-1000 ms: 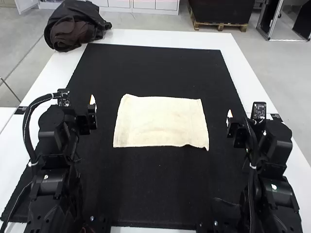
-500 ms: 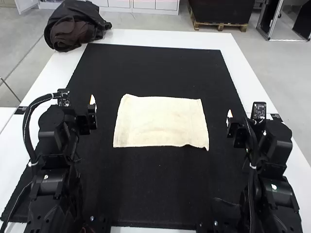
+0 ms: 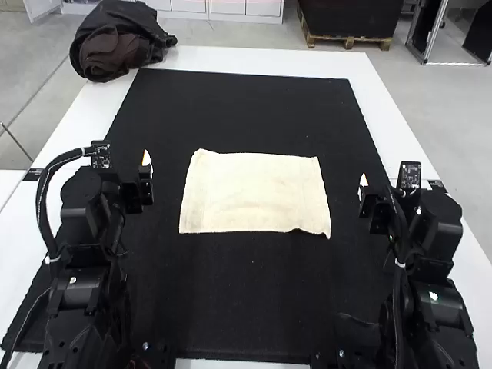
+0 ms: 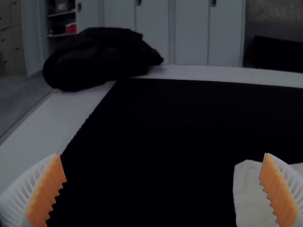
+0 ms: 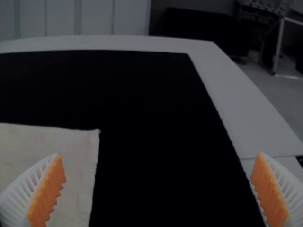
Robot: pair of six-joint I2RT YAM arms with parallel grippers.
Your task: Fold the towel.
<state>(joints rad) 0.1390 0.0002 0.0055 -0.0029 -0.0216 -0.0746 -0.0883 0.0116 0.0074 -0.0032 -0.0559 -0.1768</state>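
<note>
Cream towel (image 3: 254, 192) lies flat between our spread left claw (image 4: 162, 154) and spread right claw (image 5: 160, 153), likely for two-sided gripping.

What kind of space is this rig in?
Probably a robotics lab or workshop: two robot arms, left and right, mounted at a white table with a black mat, and a cream towel laid out between them.

This looked like a robotics lab or workshop, for a robotic left arm (image 3: 84, 254) and right arm (image 3: 434, 254), with exposed cables, stood at a white table (image 3: 269, 59) with a black mat (image 3: 246, 108), and pale cabinets (image 4: 189, 33), open shelves (image 4: 61, 34) and a metal frame (image 5: 278, 47) stood beyond over grey floor (image 5: 284, 94).
</note>
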